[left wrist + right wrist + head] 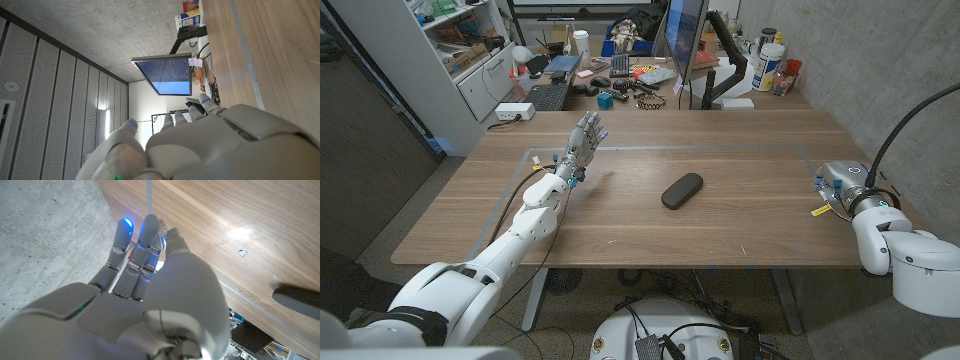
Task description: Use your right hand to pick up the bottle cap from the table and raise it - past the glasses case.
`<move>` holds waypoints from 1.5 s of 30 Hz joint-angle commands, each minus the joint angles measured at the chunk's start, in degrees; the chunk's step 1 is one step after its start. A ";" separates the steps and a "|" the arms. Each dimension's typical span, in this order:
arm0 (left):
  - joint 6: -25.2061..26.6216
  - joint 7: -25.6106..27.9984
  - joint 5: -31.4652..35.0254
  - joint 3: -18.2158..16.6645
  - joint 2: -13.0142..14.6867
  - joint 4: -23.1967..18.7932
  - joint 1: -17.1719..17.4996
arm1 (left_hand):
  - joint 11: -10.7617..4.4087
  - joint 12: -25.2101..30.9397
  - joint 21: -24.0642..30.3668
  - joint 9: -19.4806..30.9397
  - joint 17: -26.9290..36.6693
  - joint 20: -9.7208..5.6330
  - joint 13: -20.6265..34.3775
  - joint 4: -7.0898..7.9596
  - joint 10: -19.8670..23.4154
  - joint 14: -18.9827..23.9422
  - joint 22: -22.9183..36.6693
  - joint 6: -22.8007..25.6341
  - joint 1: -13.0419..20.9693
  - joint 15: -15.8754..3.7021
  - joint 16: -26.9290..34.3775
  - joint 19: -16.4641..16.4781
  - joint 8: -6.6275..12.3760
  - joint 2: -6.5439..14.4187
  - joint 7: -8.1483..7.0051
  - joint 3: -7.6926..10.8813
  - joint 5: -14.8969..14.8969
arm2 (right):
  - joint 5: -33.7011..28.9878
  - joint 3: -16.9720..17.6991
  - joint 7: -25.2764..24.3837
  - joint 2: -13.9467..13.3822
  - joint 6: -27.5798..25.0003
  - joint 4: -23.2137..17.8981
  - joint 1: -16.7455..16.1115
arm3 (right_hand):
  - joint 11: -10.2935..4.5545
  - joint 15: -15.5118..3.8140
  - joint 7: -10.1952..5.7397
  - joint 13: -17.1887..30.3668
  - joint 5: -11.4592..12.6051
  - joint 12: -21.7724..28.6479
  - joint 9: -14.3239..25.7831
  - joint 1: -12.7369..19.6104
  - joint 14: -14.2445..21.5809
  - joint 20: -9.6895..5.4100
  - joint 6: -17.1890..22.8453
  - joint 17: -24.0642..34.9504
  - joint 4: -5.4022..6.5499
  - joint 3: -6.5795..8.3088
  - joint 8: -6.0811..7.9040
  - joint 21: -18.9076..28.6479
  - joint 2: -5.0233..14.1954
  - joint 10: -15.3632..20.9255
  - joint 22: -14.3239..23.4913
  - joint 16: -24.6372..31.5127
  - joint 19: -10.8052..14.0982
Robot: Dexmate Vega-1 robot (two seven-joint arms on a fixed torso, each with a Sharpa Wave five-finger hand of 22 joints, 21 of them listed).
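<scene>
My right hand (pixel 838 186) is low over the table's right edge, with its fingers pointing in toward the middle. In the right wrist view the fingers (pixel 134 250) lie close together and bend toward the thumb, and a small pale shiny thing (pixel 162 239) shows between them. I cannot tell whether that is the bottle cap or whether it is held. The dark oval glasses case (pixel 682 190) lies near the table's middle, well to the left of that hand, and its end (pixel 296 299) also shows in the right wrist view. My left hand (pixel 582 142) is raised with its fingers spread, holding nothing.
A pale tape line (pixel 720 149) frames the wooden table (pixel 620 225). A yellow tag (pixel 820 210) hangs from the wiring of my right hand. Behind the far edge stand a monitor (pixel 684 35), a keyboard (pixel 548 96), bottles (pixel 770 65) and desk clutter. A concrete wall runs along the right.
</scene>
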 commanded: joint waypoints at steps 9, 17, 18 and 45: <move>-0.16 0.55 0.20 0.13 0.53 -1.18 0.68 | 0.02 -0.06 -0.26 0.17 0.22 -5.76 0.30 0.19 -0.26 -2.87 0.15 -0.30 -0.50 -3.80 0.07 -1.72 0.18 3.54 -0.39 -0.18 0.53 | 0.41 7.63 -2.99 -0.09 1.24 0.48 -6.06 | -2.71 -3.08 -0.01 0.31 -0.07 3.90 0.04 2.45 0.75 -8.73 0.17 0.54 0.47 0.87 0.21 0.45 2.02 2.95 -0.62 -0.63 -0.19; -0.42 0.24 0.17 0.24 0.40 -1.10 0.63 | -0.03 -0.08 -0.33 0.17 0.22 -5.76 0.30 0.18 -0.31 -2.85 0.15 -0.29 -0.48 -3.77 0.08 -1.71 0.18 3.57 -0.40 -0.19 0.54 | 0.50 10.48 -4.37 -0.09 1.24 0.48 -8.75 | -2.76 -3.10 0.00 0.28 -0.09 3.89 -0.02 2.47 0.69 -8.71 0.27 0.55 0.50 0.94 0.21 0.57 1.96 2.96 -0.98 -1.09 -0.28; -0.40 0.20 0.15 0.24 0.43 -1.18 0.65 | 0.01 -0.08 -0.34 0.17 0.22 -5.74 0.30 0.18 -0.32 -2.88 0.15 -0.30 -0.48 -3.82 0.07 -1.71 0.18 3.57 -0.43 -0.19 0.54 | 0.54 11.11 -4.52 -0.06 1.27 0.48 -9.31 | -2.77 -3.10 0.01 0.34 -0.09 3.91 -0.05 2.49 0.67 -8.72 0.33 0.55 0.48 0.95 0.22 0.58 1.94 2.89 -1.03 -1.17 -0.30; -0.81 0.12 0.48 0.28 1.41 -2.48 1.38 | 0.05 -0.05 -0.52 0.17 0.21 -5.82 0.29 0.16 -0.28 -2.86 0.16 -0.23 -0.41 -3.84 0.07 -1.63 0.19 3.61 -0.36 -0.22 0.58 | -10.76 16.93 1.20 5.08 2.95 0.48 -14.18 | -2.51 -3.11 0.12 0.36 -0.14 3.93 0.02 2.52 1.15 -8.69 0.32 1.31 0.57 1.12 0.23 1.13 1.84 2.92 -2.17 -1.96 -0.54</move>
